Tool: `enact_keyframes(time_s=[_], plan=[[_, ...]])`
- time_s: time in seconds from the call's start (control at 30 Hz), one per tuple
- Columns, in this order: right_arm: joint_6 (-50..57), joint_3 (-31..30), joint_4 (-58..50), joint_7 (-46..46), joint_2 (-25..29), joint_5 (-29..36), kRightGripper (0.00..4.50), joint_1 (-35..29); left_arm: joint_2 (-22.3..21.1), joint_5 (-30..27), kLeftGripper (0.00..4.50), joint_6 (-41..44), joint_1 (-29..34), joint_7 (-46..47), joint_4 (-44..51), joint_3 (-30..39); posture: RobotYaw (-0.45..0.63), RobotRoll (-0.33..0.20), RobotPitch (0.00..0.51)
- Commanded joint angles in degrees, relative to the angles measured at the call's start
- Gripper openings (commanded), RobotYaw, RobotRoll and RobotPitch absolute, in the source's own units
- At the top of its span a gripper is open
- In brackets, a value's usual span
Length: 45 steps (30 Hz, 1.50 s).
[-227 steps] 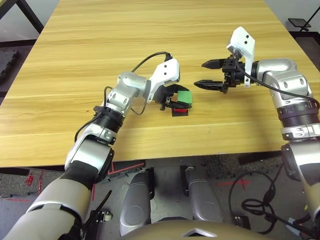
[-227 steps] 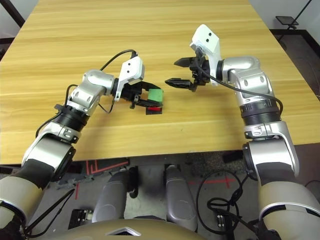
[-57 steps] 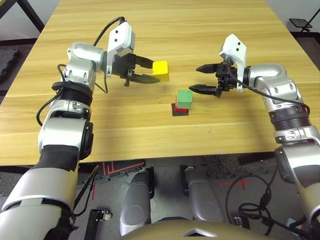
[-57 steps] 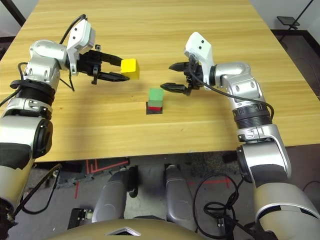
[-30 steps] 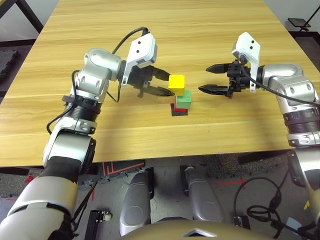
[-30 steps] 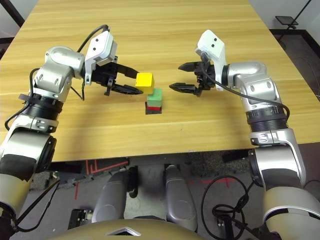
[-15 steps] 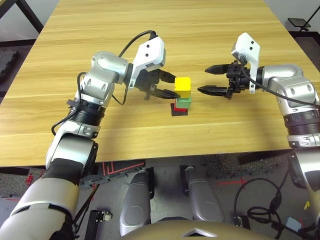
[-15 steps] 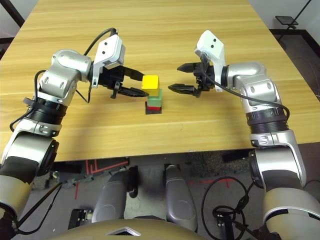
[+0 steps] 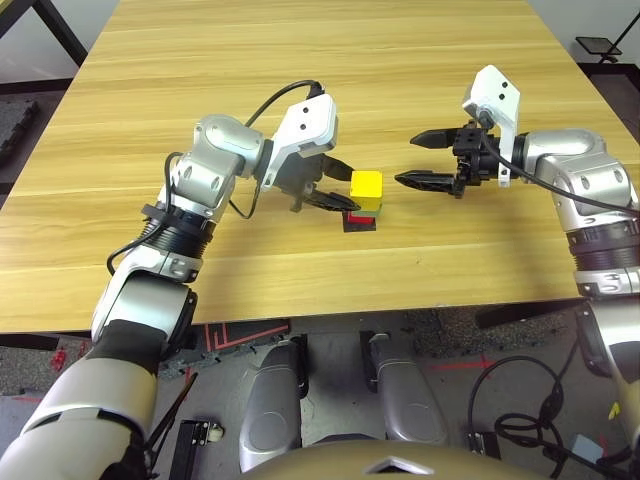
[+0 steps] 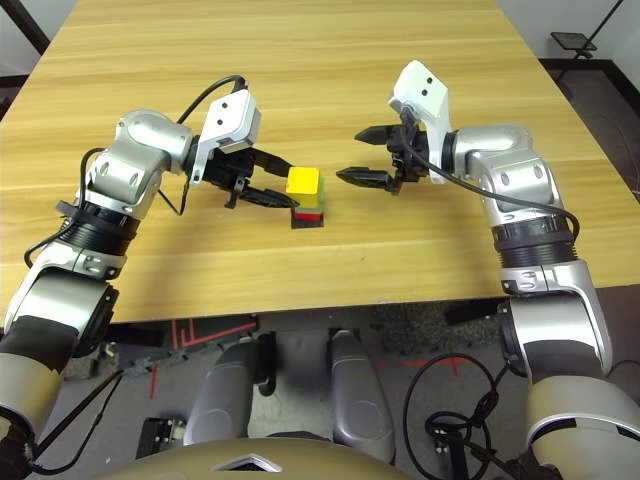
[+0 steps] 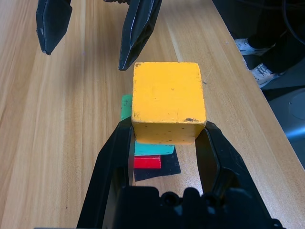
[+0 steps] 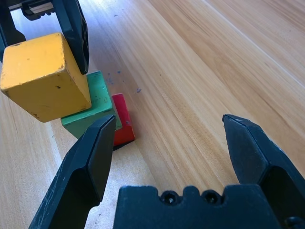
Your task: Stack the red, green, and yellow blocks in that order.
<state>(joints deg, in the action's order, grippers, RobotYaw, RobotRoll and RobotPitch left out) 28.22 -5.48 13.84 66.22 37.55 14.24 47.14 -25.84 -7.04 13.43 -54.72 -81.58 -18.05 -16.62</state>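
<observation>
My left gripper (image 9: 352,192) is shut on the yellow block (image 9: 366,185) and holds it right over the green block (image 12: 90,110). The green block sits on the red block (image 12: 123,121), which rests on a flat black square patch (image 9: 361,224) near the table's middle. In the left wrist view the yellow block (image 11: 167,102) covers most of the green block (image 11: 152,149) and red block (image 11: 147,163). I cannot tell whether yellow touches green. My right gripper (image 9: 405,160) hovers open just right of the stack, with nothing between its fingers.
The wooden table (image 9: 300,70) stretches wide behind and to both sides of the stack. Its front edge (image 9: 330,315) runs close below the stack. A black cable (image 9: 270,105) loops over my left forearm.
My left gripper has carried the yellow block right and down, from beside the stack to directly over the green block. The right gripper has stayed in place, open.
</observation>
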Motion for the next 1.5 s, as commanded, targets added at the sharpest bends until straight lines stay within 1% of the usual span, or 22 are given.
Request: enact_keyframes(time_s=[0.03,0.33,0.53,0.6,0.67,0.77,0.9,1.07,1.2,1.3,1.4,1.43,1.5], plan=[[0.44,0.58,-0.84,-0.21,0.18,0.65,4.5,-0.71,0.32,0.23,1.93,-0.02,-0.65,0.02,-1.35,-0.8,0.14,0.008,0.172],[0.12,0.45,-0.5,-0.42,-0.25,0.64,4.5,-0.56,0.98,0.86,1.93,-1.08,-2.41,1.59,-4.99,-0.4,0.14,0.01,0.168],[-0.14,0.39,-0.07,-0.42,-0.47,0.54,4.5,-0.43,0.9,0.59,1.93,-1.65,-2.67,0.64,-5.59,-0.73,0.14,0.011,0.169],[-0.19,0.43,0.04,-0.44,-0.5,0.5,4.5,-0.39,0.74,0.7,2.68,-2.02,-2.7,0.49,-5.59,-0.75,0.14,0.011,0.169],[-0.29,0.44,0.23,-0.48,-0.52,0.43,4.5,-0.31,0.75,0.38,3.31,-1.48,-2.87,0.28,-5.64,-0.52,0.14,0.011,0.168],[-0.44,0.44,0.53,-0.5,-0.55,0.35,4.5,-0.14,0.59,0.31,4.48,-1.55,-3.21,-0.01,-5.86,-0.36,0.15,0.01,0.166],[-0.62,0.42,0.96,-0.45,-0.63,0.31,4.5,0.18,0.16,0.54,4.48,-1.72,-4.01,-0.23,-6.9,-0.03,0.15,0.012,0.164],[-0.68,0.4,1.2,-0.11,-0.43,0.32,4.5,0.68,-1.53,0.23,4.48,-2.36,-6.18,-1.35,-10.26,0.98,0.15,0.01,0.164],[-0.66,0.73,2.53,1.0,0.76,0.28,4.5,2.32,-5.43,1.1,4.48,-4.52,-8.24,-3.62,-14.41,1.66,0.15,0.008,0.165],[-2.0,1.07,5.59,1.19,1.53,-0.42,4.5,4.39,-9.21,3.08,4.48,-7.17,-8.78,-6.9,-17.53,0.27,0.15,0.009,0.165],[-3.83,1.68,9.63,0.47,1.87,-0.85,4.5,7.03,-12.01,5.76,4.48,-9.9,-9.08,-9.24,-21.06,-1.06,0.16,0.011,0.164],[-4.82,2.22,11.72,-0.33,1.99,-1.16,4.5,8.42,-12.29,6.78,4.48,-10.81,-9.57,-8.18,-23.1,-0.98,0.16,0.01,0.164],[-7.11,3.62,15.86,-2.91,1.97,-1.83,4.5,11.15,-11.3,8.53,4.48,-11.96,-11.32,-2.6,-27.81,0.16,0.17,0.009,0.165]])
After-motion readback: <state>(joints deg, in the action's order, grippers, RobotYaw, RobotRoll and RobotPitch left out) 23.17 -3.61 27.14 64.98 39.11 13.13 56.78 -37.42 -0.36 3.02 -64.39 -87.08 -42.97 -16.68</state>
